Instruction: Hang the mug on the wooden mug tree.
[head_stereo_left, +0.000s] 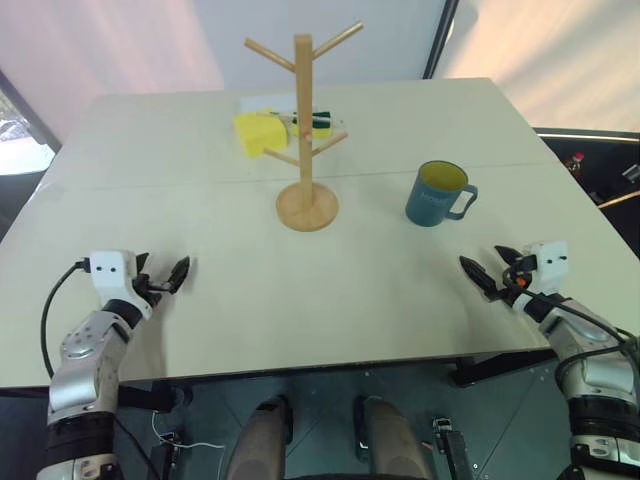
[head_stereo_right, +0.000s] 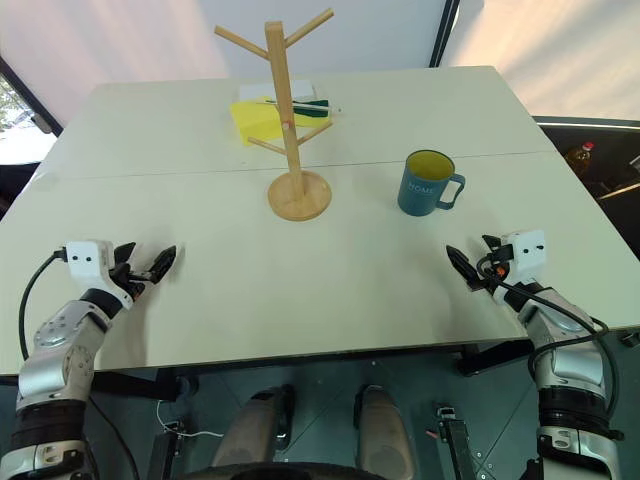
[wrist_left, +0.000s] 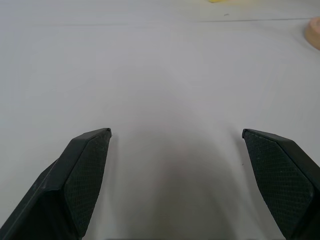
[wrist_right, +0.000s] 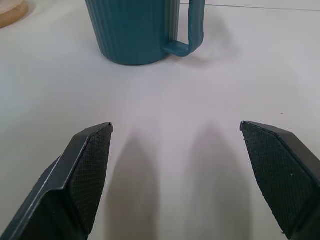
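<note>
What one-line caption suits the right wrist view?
Open right gripper faces the upright teal mug on the table.

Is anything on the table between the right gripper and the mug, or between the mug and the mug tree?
Nothing visible: bare table lies between the right gripper and the mug, and between the mug and the wooden mug tree.

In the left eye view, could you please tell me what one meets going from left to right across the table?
left gripper → yellow sponge → wooden mug tree → mug → right gripper
</note>
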